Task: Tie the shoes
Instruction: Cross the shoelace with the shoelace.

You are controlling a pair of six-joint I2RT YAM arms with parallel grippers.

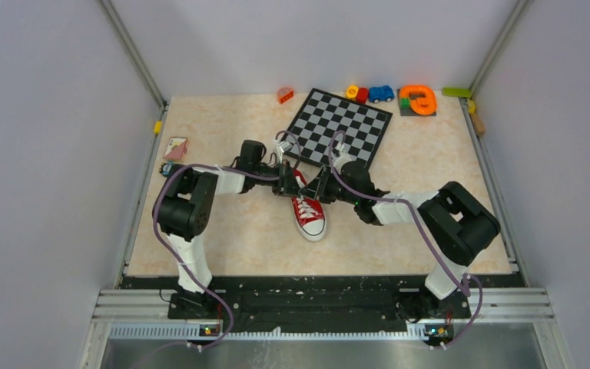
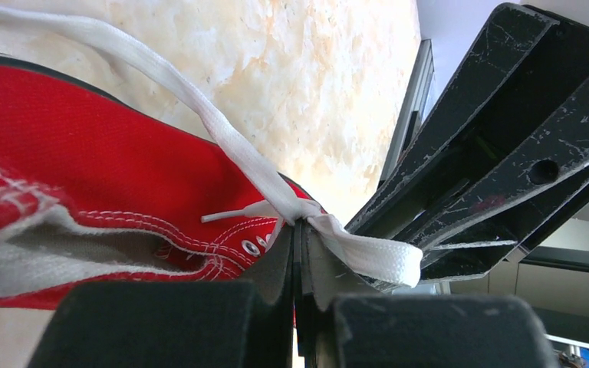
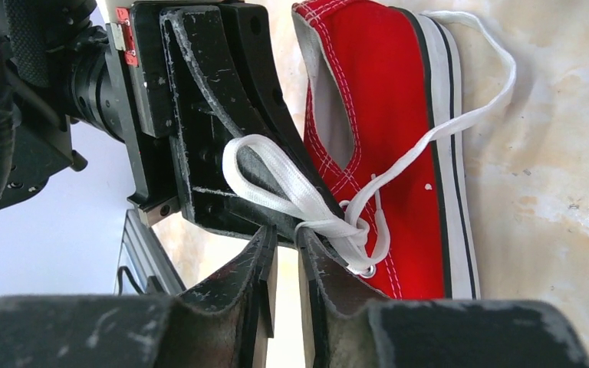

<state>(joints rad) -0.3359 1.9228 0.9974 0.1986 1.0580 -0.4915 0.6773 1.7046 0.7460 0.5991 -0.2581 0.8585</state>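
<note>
The red shoe (image 1: 309, 211) lies mid-table, its white toe cap toward the near edge. Both grippers meet over its laced top. My left gripper (image 2: 301, 226) is shut on a white lace (image 2: 368, 257), just beside the knot; a short loop of that lace sticks out past the pads. My right gripper (image 3: 285, 230) stands slightly open, and table shows through the empty gap. The lace knot (image 3: 337, 226) rests against the outer tip of its right finger (image 3: 330, 268). A long lace loop (image 3: 475, 84) trails over the shoe's sole (image 3: 449, 153) onto the table. In the top view the left gripper (image 1: 286, 184) and right gripper (image 1: 321, 187) nearly touch.
A black-and-white chessboard (image 1: 341, 127) lies just behind the shoe. Small toys line the back edge: a red block (image 1: 285, 95), a blue car (image 1: 381, 94) and an orange piece (image 1: 418, 100). A pink card (image 1: 176, 146) sits at the left edge.
</note>
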